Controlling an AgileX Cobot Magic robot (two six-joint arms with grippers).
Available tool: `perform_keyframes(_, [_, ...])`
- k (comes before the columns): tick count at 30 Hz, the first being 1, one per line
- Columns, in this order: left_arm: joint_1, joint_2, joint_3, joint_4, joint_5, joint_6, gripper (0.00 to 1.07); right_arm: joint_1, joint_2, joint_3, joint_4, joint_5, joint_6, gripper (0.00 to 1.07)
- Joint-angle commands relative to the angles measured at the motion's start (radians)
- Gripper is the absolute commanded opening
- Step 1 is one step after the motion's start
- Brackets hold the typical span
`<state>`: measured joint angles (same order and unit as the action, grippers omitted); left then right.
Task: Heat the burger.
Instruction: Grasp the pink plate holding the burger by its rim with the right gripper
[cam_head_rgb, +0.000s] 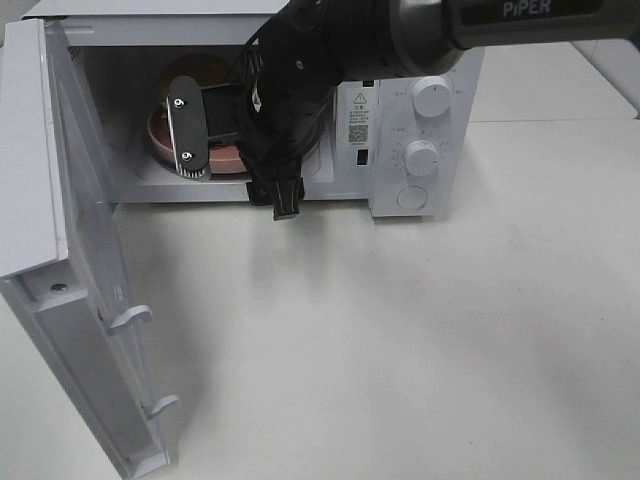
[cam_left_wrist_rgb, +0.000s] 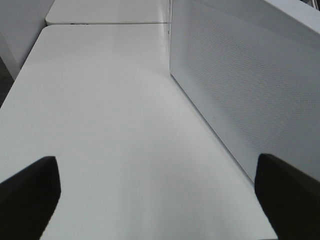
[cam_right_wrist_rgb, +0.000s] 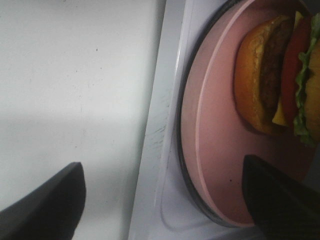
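Observation:
The burger (cam_right_wrist_rgb: 272, 75), with a brown bun, dark patty, tomato, cheese and lettuce, lies on a pink plate (cam_right_wrist_rgb: 215, 140) inside the open microwave (cam_head_rgb: 380, 120). From the high camera only its bun top (cam_head_rgb: 195, 72) and bits of the plate (cam_head_rgb: 158, 135) show behind my right arm. My right gripper (cam_right_wrist_rgb: 162, 167) is open and straddles the plate's near rim. One finger is over the plate and the other is outside the oven's front sill, with nothing gripped between them. My left gripper (cam_left_wrist_rgb: 157, 200) is open and empty above bare table.
The microwave door (cam_head_rgb: 80, 280) swings wide open toward the front left. Two knobs (cam_head_rgb: 432, 98) and a round button (cam_head_rgb: 412, 197) sit on the panel at the right. The open door's outer face runs beside my left gripper. White table (cam_head_rgb: 400, 340) surrounds everything.

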<state>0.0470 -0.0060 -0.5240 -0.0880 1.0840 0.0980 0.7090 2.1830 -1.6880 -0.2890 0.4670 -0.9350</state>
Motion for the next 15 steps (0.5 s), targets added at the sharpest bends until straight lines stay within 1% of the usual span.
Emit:
perform_keyframes(1, [0.003, -0.003, 0.002, -0.002, -0.011, -0.005, 0.98, 0.001, 0.027, -0.035, -0.005, 0.003, 0.013, 0.83])
perform_keyframes(3, [0.003, -0.003, 0.002, -0.002, -0.011, -0.005, 0.98, -0.003, 0.039, -0.05, -0.005, 0.005, 0.013, 0.82])
perform_keyframes(5, [0.003, -0.003, 0.002, -0.002, -0.011, -0.005, 0.98, -0.009, 0.082, -0.107, -0.002, 0.018, 0.013, 0.81])
perform_keyframes(6, [0.003, -0.003, 0.002, -0.002, -0.011, -0.005, 0.98, -0.009, 0.082, -0.107, -0.002, 0.018, 0.013, 0.81])
perform_keyframes(8, [0.003, -0.003, 0.002, -0.002, -0.011, -0.005, 0.98, -0.011, 0.114, -0.156, -0.001, 0.043, 0.013, 0.8])
perform_keyframes(9, [0.003, -0.003, 0.002, -0.002, -0.011, -0.005, 0.98, -0.011, 0.114, -0.156, -0.001, 0.043, 0.013, 0.8])
perform_keyframes(11, [0.003, -0.003, 0.002, -0.002, -0.011, -0.005, 0.98, -0.011, 0.149, -0.198, 0.0, 0.056, 0.013, 0.79])
perform_keyframes(15, [0.003, -0.003, 0.002, -0.002, -0.011, -0.005, 0.98, -0.02, 0.183, -0.236, 0.005, 0.058, 0.013, 0.79])
